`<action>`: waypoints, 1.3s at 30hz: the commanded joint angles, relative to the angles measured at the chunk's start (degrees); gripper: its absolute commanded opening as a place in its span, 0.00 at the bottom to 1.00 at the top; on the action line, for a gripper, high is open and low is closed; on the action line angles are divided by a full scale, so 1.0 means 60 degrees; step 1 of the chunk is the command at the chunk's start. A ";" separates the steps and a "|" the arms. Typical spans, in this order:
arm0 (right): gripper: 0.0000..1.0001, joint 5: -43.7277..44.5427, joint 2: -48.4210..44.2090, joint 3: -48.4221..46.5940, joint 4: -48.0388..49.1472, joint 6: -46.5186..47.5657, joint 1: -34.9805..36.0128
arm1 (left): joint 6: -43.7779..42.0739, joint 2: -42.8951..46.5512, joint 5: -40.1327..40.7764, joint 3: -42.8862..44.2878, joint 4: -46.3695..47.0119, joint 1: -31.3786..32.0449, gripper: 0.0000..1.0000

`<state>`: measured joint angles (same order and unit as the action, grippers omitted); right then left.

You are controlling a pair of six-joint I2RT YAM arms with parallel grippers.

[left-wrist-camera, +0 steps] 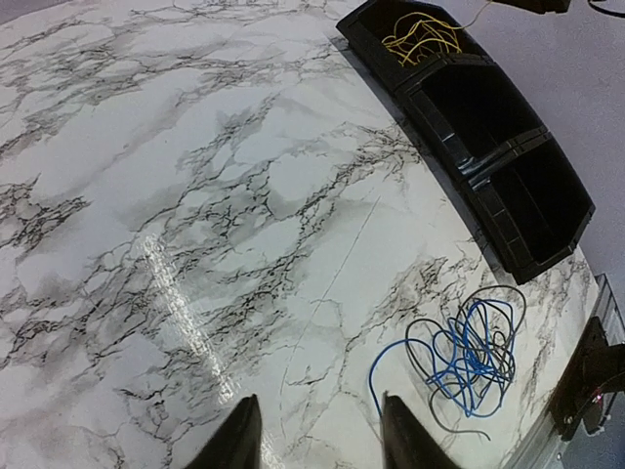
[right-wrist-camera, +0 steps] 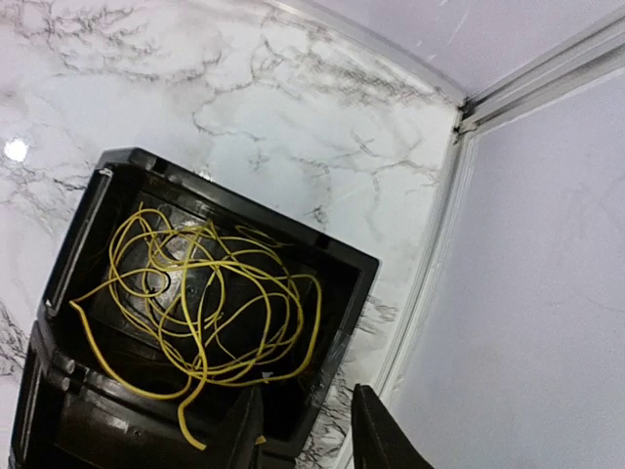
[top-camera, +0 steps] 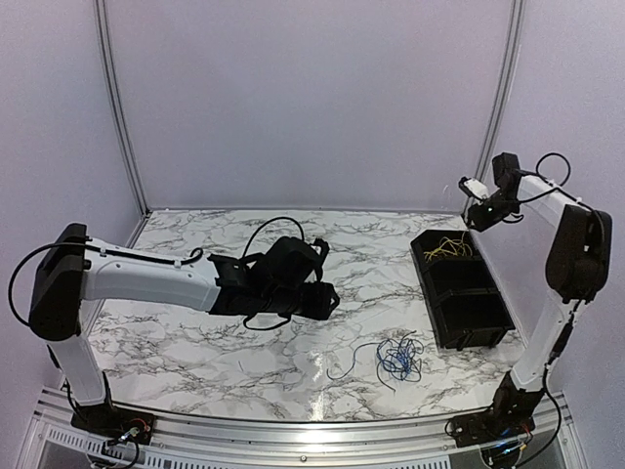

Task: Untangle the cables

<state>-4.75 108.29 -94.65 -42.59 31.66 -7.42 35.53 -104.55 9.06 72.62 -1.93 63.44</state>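
The left end effector (left-wrist-camera: 320,410) hangs released; the tangled blue-and-black wires (left-wrist-camera: 469,357) lie on the marble surface (left-wrist-camera: 195,195) ahead to its right, nearer it than the released right end effector (right-wrist-camera: 308,410), above yellow wires (right-wrist-camera: 210,303) in the black plastic bin (right-wrist-camera: 347,262).

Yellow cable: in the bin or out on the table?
In. The yellow cable lies bunched inside the far end compartment of the black bin.

The table (top-camera: 195,352) is white marble with grey-black veining; the bin (top-camera: 488,327) is plain black; the yellow cable (right-wrist-camera: 195,303) shows against it; the blue and black cables (left-wrist-camera: 469,357) mingle; the walls (top-camera: 312,98) are pale lilac.
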 commanded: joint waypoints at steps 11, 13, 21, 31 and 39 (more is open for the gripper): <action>0.47 0.1278 -0.2379 0.1841 0.0606 0.1112 -0.0038 | -0.2660 0.1489 0.1491 0.1768 -0.2676 0.0026 0.99; 0.46 0.1585 -0.1852 0.1603 0.0452 0.1200 -0.0019 | -0.2666 0.1502 0.1332 0.1706 -0.2677 0.0018 0.99; 0.47 0.4201 -0.0045 0.1235 0.0909 0.1602 0.0568 | -0.2082 0.1256 0.1090 0.1359 -0.2332 0.0136 0.99; 0.50 0.4995 0.0487 -0.0126 0.1442 0.2145 0.0409 | -0.0563 0.1078 0.2407 0.1240 -0.3311 0.0164 0.99; 0.51 0.2010 0.1031 -0.1998 -0.1083 0.2064 0.0292 | -0.0453 0.1326 0.2797 0.0976 -0.3249 0.0121 0.99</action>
<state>23.33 112.20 -95.61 -36.01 45.98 -4.84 32.58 -97.19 24.27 79.13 -20.12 64.45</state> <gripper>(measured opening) 0.517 0.989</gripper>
